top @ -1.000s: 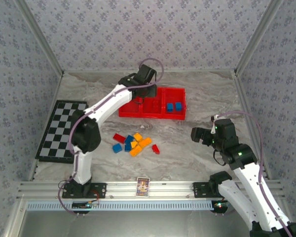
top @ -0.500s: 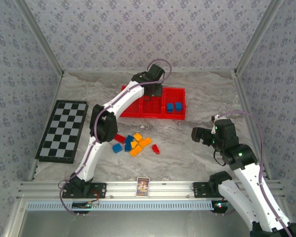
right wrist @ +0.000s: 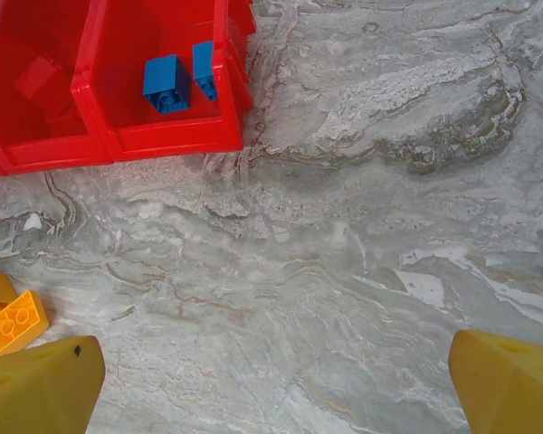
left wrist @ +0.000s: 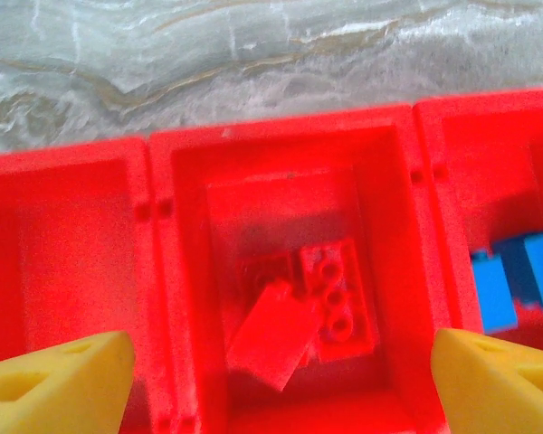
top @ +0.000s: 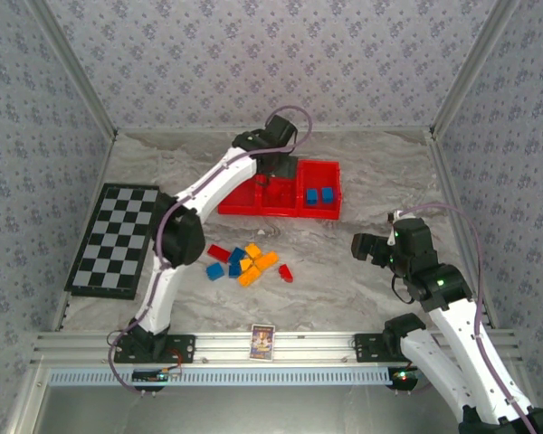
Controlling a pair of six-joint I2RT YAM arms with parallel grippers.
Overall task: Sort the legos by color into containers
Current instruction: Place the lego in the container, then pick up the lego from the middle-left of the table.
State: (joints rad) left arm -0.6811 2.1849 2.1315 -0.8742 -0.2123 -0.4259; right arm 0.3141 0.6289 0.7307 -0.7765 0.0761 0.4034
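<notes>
Here the tray (top: 276, 213) lies toward the far side of the worktop (top: 371, 181), with a strip of bare marble behind it and open room from its right end to the worktop's right edge. The left end effector (left wrist: 271, 384) hangs over the tray's middle compartment, its fingers spread wide with nothing between them. Below it, red bricks (left wrist: 312, 303) lie together in that compartment, one tilted across the others. Two blue bricks (top: 319, 195) sit in the right compartment. A band of bare worktop parts the tray from the pile (top: 244, 260) of blue, orange and red bricks nearer the arms, with one red brick just off its right side. The board (top: 113, 237) lies flat along the left edge, well apart from the pile, and the card (top: 261, 341) rests at the near rail (top: 344, 344). The right end effector (right wrist: 271, 389) hovers over bare marble right of the pile, fingers wide and empty. Against a second ago, the left end effector has moved from nearer the tray's left end to the middle compartment, its elbow has swung rightward, and its fingers have opened. The right arm and the pile are unchanged.
</notes>
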